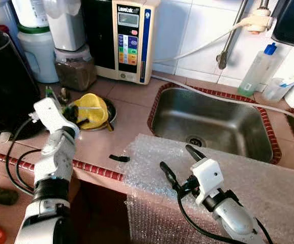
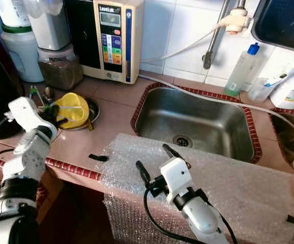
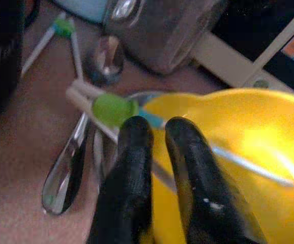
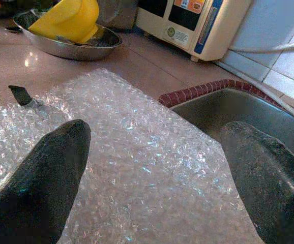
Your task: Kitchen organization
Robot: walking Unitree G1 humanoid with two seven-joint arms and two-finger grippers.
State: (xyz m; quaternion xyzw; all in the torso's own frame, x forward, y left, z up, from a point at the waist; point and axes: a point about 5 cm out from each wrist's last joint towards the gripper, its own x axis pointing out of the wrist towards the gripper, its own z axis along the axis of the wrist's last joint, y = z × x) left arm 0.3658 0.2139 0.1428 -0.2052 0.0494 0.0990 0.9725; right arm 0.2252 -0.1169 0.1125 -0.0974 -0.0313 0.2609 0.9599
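A yellow plastic cup [image 1: 95,109] lies tilted in a shallow metal dish [image 1: 110,120] on the tiled counter, left of the sink. My left gripper [image 1: 79,116] is at the cup's near rim. In the left wrist view its two fingers [image 3: 131,152] stand close together, at the white sticks with a green joint that lie across the yellow cup [image 3: 248,168]. A sheet of bubble wrap [image 1: 238,178] drapes over the counter's front edge. My right gripper [image 1: 176,158] hovers just above it, wide open, with nothing between its fingers [image 4: 50,168].
The steel sink [image 1: 213,122] lies behind the bubble wrap. A spoon [image 3: 65,173] and a pair of white sticks joined by a green piece [image 3: 111,109] lie beside the dish. A small black piece [image 1: 119,158] lies near the counter edge. A water appliance [image 1: 129,38], a jar [image 1: 76,66] and a black kettle [image 1: 4,86] line the back left.
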